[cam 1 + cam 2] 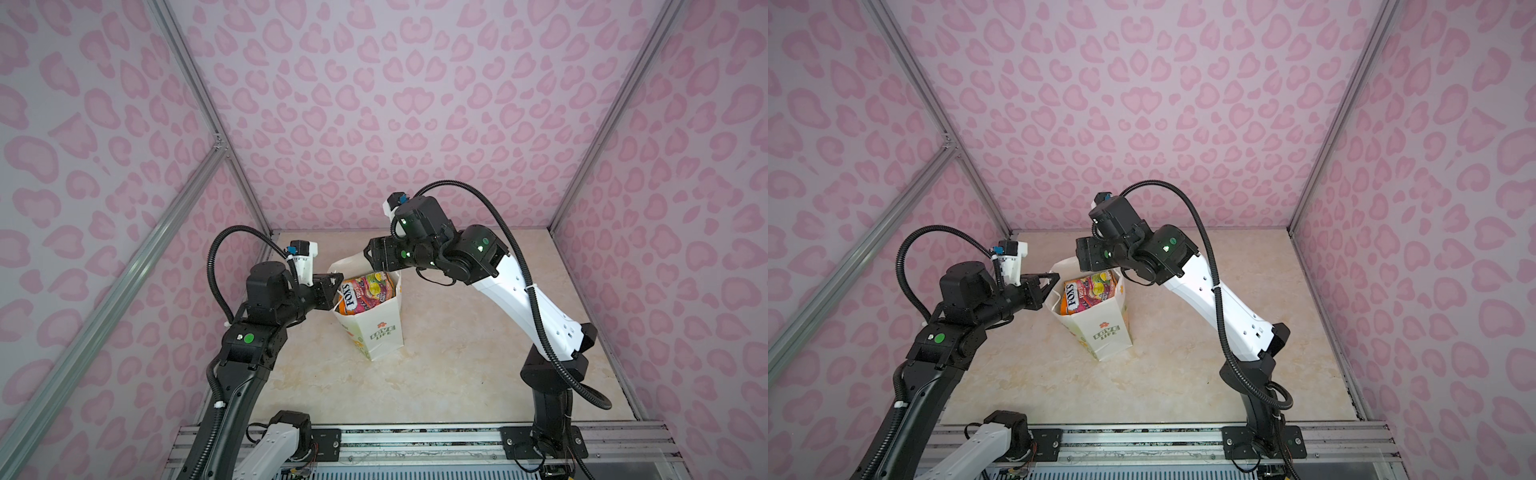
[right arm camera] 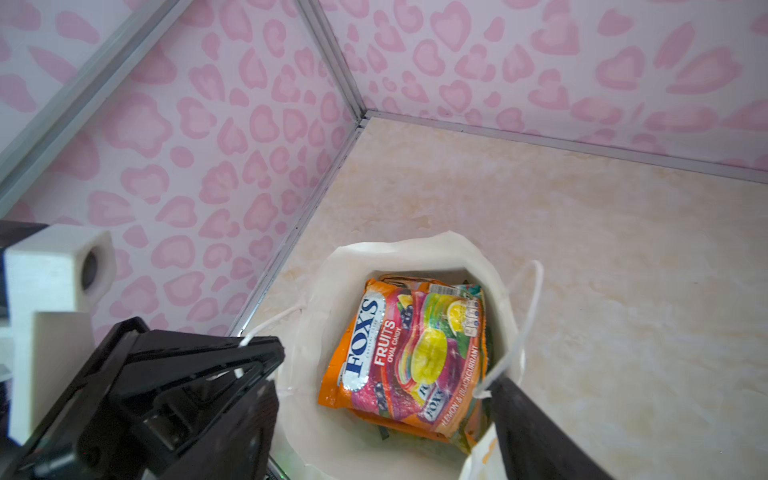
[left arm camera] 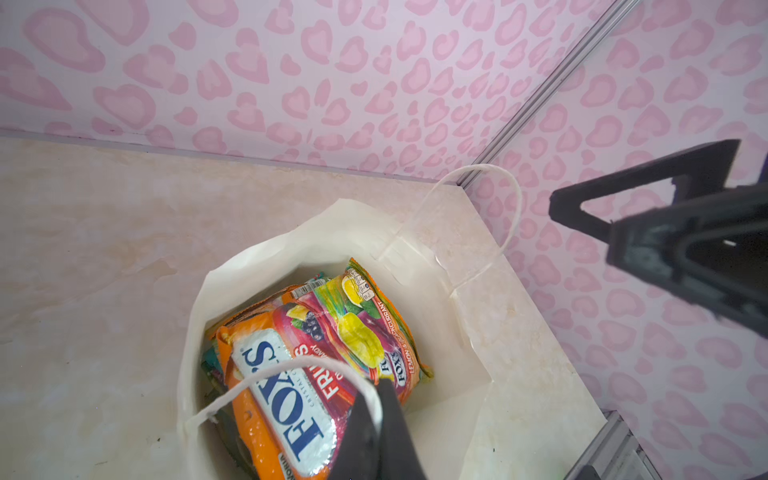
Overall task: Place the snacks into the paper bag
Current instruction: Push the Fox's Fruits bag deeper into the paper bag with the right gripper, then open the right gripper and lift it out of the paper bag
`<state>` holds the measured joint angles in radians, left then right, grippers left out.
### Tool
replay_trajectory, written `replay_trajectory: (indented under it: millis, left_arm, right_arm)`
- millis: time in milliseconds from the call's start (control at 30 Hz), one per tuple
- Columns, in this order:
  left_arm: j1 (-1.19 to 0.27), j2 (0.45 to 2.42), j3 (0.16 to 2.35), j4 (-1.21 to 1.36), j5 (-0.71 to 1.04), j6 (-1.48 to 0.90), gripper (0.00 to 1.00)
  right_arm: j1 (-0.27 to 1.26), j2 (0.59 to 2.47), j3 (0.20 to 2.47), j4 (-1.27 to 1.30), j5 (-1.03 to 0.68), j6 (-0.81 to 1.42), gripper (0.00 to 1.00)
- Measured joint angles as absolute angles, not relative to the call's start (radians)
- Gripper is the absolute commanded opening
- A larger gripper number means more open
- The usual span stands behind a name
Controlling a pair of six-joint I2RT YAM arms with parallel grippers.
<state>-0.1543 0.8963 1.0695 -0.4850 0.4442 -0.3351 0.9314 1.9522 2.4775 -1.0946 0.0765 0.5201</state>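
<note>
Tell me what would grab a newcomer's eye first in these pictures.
The pink heart-print walls wrap the whole booth. Left of centre on the beige table stands a white paper bag, with a bright orange FOX'S pouch on top inside. The left gripper pinches the bag's handle while the right gripper hangs open above its far rim.

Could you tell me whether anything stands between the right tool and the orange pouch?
Nothing visible: the paper bag is open, the orange pouch lies topmost inside, and the left tool pinches a handle aside.
</note>
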Motion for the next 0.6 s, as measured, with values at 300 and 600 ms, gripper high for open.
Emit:
replay_trajectory:
  millis: [300,600]
  left_arm:
    - [-0.154,0.898,1.061,-0.482,0.437,-0.332,0.04]
    - [-0.154,0.896,1.058,-0.477,0.419,-0.328,0.04]
  right_arm:
    - [0.901,2.008,2.449,-1.135,0.123,0.521,0.73]
    - [0.862,2.051,2.437,-1.102,0.047,0.531,0.00]
